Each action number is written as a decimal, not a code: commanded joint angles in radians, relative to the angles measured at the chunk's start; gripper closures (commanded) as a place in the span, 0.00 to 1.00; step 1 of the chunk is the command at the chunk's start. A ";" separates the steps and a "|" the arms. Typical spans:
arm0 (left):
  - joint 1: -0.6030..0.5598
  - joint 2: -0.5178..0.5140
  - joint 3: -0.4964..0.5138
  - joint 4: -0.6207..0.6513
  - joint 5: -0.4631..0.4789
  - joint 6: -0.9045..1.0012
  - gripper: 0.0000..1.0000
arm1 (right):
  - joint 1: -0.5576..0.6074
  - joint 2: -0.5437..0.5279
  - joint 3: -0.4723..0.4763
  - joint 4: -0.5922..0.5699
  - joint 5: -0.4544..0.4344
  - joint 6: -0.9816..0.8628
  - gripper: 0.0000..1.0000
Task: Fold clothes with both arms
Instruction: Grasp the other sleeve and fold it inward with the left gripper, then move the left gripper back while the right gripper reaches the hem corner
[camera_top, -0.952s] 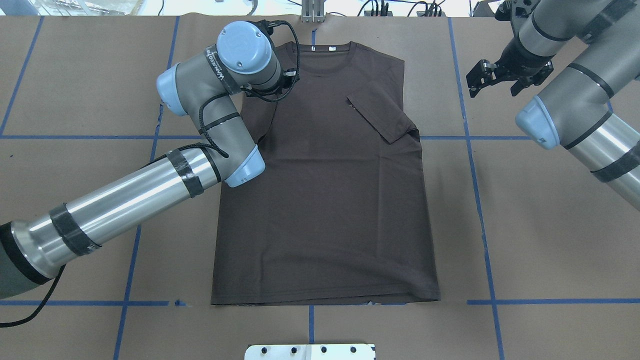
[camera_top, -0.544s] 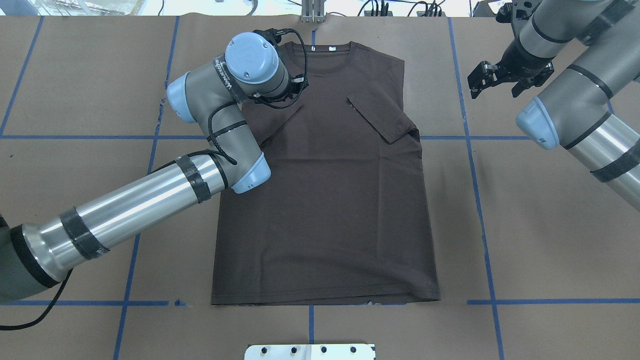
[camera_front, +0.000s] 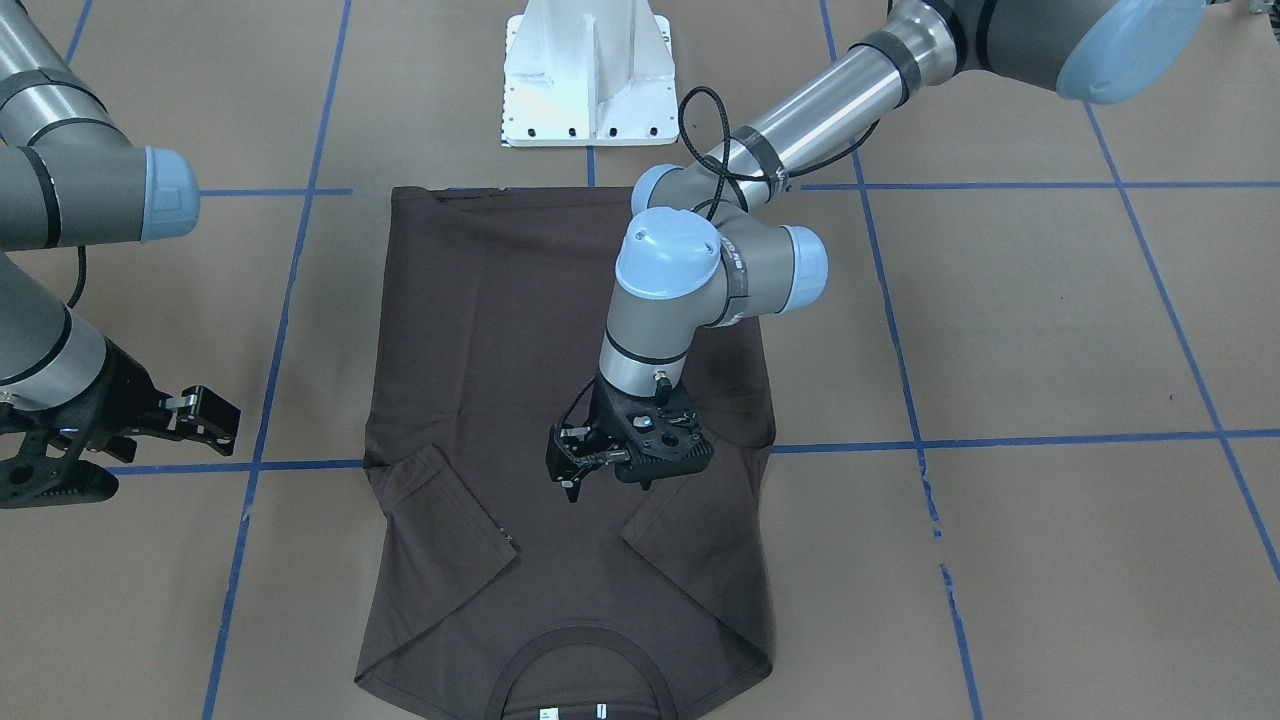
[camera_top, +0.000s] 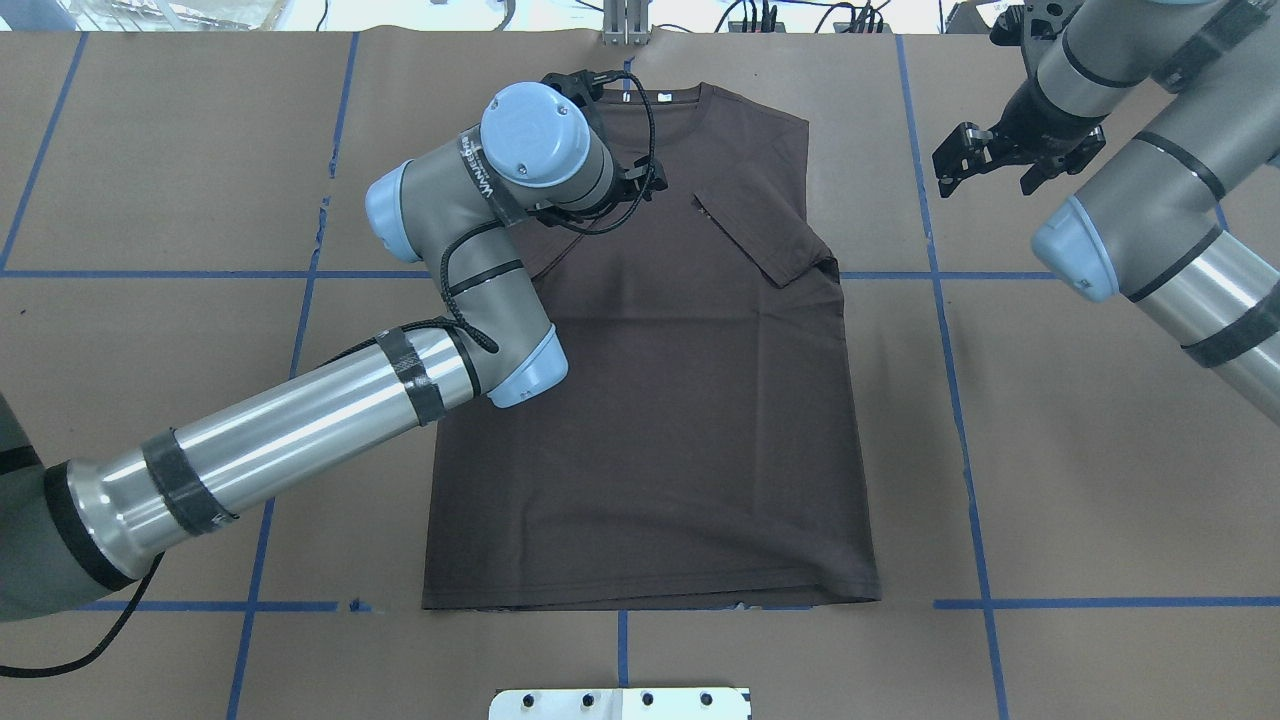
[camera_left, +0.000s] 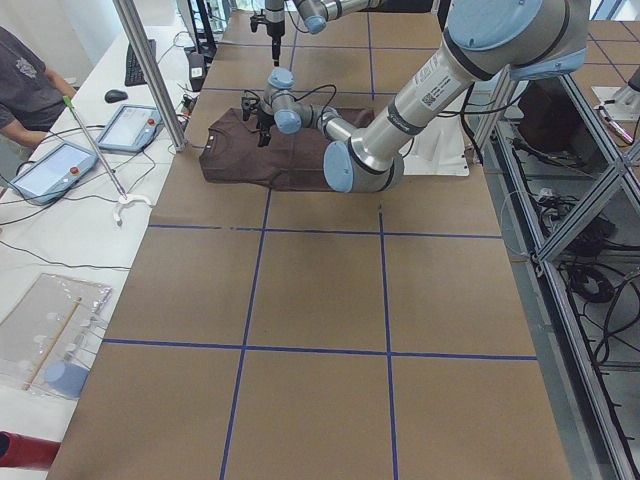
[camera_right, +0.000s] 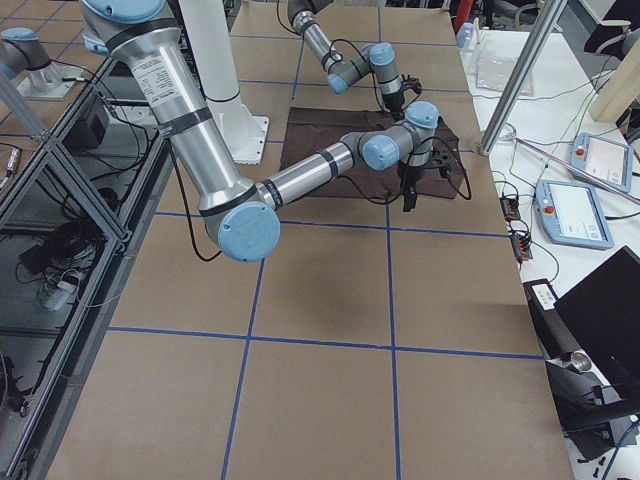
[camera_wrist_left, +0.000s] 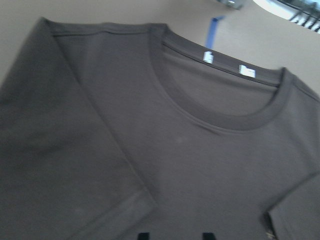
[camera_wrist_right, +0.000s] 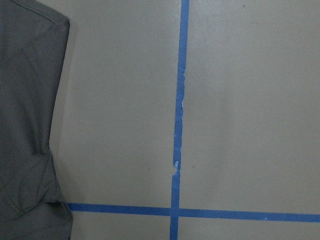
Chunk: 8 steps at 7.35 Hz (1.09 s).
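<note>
Hem (camera_top: 650, 598) of the brown T-shirt (camera_top: 650, 430) is the part farthest from the collar (camera_wrist_left: 220, 120) and nearest to the white base (camera_top: 620, 703). It lies straight on the paper-covered table (camera_top: 1000, 420), not folded yet. The body between hem and collar is flat, front side up.

Closer to the collar, both sleeves are turned in onto the chest. R sleeve (camera_top: 765, 225) lies diagonal, right of the collar and a bit toward the hem. L sleeve (camera_front: 700, 545) lies the same way on the other side, w/ a clean edge.

What changed: 1 sec ago the L gripper (camera_front: 608, 488) was over the shoulder left of the collar, and the wrist hid the sleeve. Now it has moved to the middle, just on the hem side of the collar, over the chest. Its fingers stand apart w/ no cloth between them, so the sleeve is let go. If the tips touch the cloth, I cannot tell. Wrist cam shows two white labels (camera_wrist_left: 208, 56) inside the collar, just ahead.

R gripper (camera_top: 990, 165) is in nearly the same pos. as before, well apart to the right of the collar, over bare table. Its fingers are spread and hold nothing.

Meaning, as I judge: the sleeve step is done on both sides. Next is prob. the long fold, hem toward collar, w/ both arms. The bigger part of the job remains.
</note>
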 joint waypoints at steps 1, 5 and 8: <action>-0.001 0.154 -0.237 0.119 -0.072 0.071 0.00 | -0.071 -0.144 0.097 0.207 -0.006 0.192 0.00; -0.006 0.380 -0.737 0.442 -0.116 0.236 0.00 | -0.551 -0.413 0.480 0.299 -0.338 0.752 0.00; -0.001 0.382 -0.719 0.434 -0.135 0.237 0.00 | -0.906 -0.491 0.549 0.300 -0.623 0.982 0.00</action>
